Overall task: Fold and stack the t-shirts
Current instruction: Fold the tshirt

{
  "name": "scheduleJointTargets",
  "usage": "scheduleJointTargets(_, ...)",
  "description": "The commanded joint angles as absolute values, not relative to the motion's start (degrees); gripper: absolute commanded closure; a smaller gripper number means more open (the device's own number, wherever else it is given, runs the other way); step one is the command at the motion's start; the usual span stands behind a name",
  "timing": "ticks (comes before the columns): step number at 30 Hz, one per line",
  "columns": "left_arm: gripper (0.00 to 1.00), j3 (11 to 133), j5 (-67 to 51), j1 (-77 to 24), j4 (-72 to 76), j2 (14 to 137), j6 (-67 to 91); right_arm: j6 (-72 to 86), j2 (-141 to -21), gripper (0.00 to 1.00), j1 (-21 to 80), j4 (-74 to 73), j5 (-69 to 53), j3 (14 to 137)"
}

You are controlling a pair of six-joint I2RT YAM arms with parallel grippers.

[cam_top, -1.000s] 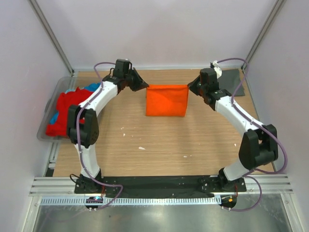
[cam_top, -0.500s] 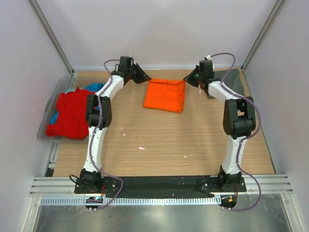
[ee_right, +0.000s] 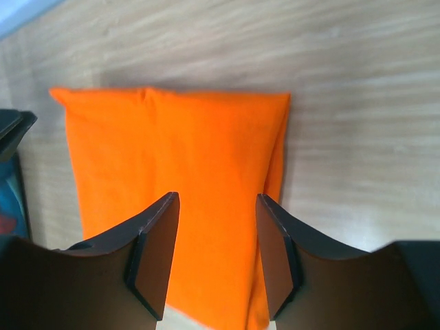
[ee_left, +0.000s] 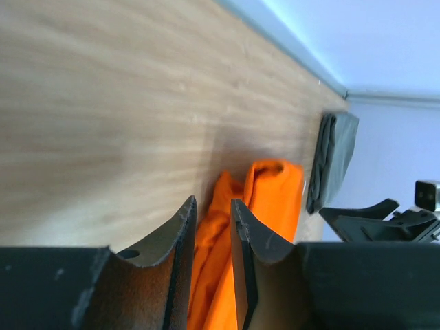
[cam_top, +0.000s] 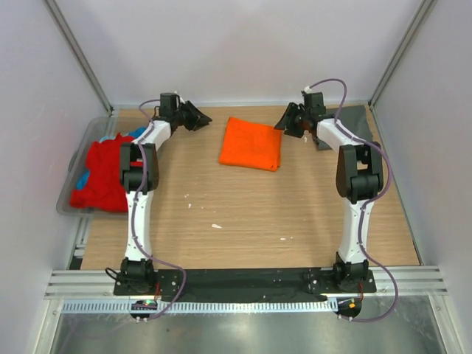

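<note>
Lying folded flat at the far middle of the table (cam_top: 243, 214), the orange shirt (cam_top: 251, 144) touches neither arm. The left claw (cam_top: 203, 118) sits near its left edge, fingers barely parted, empty. The right claw (cam_top: 282, 123) hangs beside its right edge, half open, empty. I'd judge this fold finished, with stacking on the grey shirt (cam_top: 361, 125) likely next.

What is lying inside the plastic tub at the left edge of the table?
The tub holds a crumpled red shirt, with blue cloth showing at its edges. The red shirt covers the rest, so whether anything else lies beneath it cannot be seen.
</note>
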State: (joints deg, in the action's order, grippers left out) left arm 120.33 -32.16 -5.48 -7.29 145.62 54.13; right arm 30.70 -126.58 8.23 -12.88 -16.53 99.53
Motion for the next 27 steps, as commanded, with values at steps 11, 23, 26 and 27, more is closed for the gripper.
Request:
scheduleJointTargets(11, 0.69, 117.23, -41.92, -10.02, 3.43, 143.95, 49.48, 18.63, -114.87, 0.41, 8.09, -16.79, -25.40, 84.74)
scheduleJointTargets(23, 0.69, 130.94, -39.90, -9.14, 5.44, 156.44, 55.19, 19.42, -115.84, 0.43, 8.17, -12.31, -27.16, 78.50)
scheduleJointTargets(26, 0.69, 132.71, -39.46, -9.14, 7.46, 158.72, 57.91, 19.86, -116.01, 0.44, 8.17, -11.52, -27.25, 77.70)
scheduleJointTargets(27, 0.69, 132.89, -39.46, -9.14, 7.99, 159.08, 58.44, 19.78, -115.84, 0.43, 8.17, -11.25, -27.25, 77.43)
